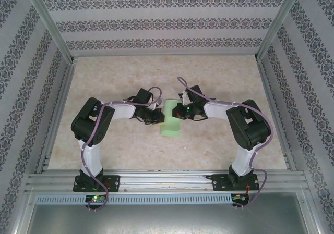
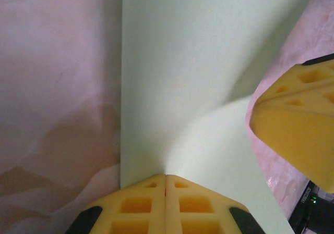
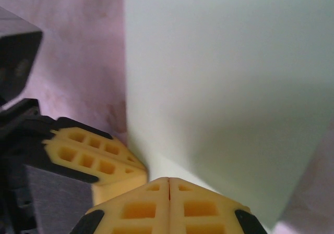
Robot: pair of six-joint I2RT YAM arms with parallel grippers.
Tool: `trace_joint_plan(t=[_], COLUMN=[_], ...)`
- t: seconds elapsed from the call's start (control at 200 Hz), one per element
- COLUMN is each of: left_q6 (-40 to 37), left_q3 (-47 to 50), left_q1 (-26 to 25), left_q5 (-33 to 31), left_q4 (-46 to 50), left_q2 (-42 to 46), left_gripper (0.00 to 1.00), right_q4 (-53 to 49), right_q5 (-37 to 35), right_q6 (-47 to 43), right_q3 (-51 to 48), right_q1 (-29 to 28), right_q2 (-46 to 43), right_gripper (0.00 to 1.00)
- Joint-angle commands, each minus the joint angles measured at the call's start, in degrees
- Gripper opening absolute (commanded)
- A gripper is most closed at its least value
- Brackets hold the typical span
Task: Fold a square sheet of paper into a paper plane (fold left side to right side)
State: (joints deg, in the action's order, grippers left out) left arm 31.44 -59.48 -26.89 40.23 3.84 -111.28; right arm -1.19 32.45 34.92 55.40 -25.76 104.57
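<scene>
Left pincer [image 2: 166, 178] and right pincer [image 3: 169, 181], both clamped shut, touch the square sheet of paper [image 1: 169, 124] on the table [image 1: 219, 83].

I'm counting one green sheet of paper [image 1: 170, 123], one tabletop [image 1: 130, 77], two arms (left arm [image 1: 93, 132], right arm [image 1: 246, 132]) and two yellow-tipped end effectors (left end effector [image 2: 165, 182], right end effector [image 3: 169, 184]).

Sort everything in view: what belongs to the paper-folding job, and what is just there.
For the job:
- thin light-green sheet of paper, partly folded
- left gripper, shut, tips at the paper
- right gripper, shut, tips at the paper

Just there:
- beige mottled table top
- striped patterned wall panels
- silver metal frame rail
</scene>
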Motion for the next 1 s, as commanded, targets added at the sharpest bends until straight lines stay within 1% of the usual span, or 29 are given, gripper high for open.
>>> trace_joint_plan(t=[0.0,0.2,0.4,0.724,0.994], left_q6=[0.2,0.5,0.6,0.4,0.2], left_q3=[1.3,1.1,1.1,1.8,5.8], left_q1=[-0.6,-0.7,-0.7,-0.8,-1.4], left_q5=[-3.6,-3.6,-3.6,-3.7,-3.5], left_q4=[5.2,5.1,5.5,6.8,8.2], left_q2=[-1.0,-1.1,-1.0,-0.4,2.3], left_gripper=[0.01,0.01,0.01,0.01,0.01], right_q4=[4.2,6.2,6.5,5.9,3.8], right_q5=[2.2,2.6,1.3,-0.6,-1.1], right_q6=[1.9,3.5,4.2,3.5,3.8], right_q3=[2.4,6.6,8.0,7.3,7.1], right_q1=[-0.5,-1.9,-2.1,-1.3,-0.9], right_q2=[0.7,5.7,9.4,12.3,12.8], right_gripper=[0.0,0.0,0.0,0.0,0.0])
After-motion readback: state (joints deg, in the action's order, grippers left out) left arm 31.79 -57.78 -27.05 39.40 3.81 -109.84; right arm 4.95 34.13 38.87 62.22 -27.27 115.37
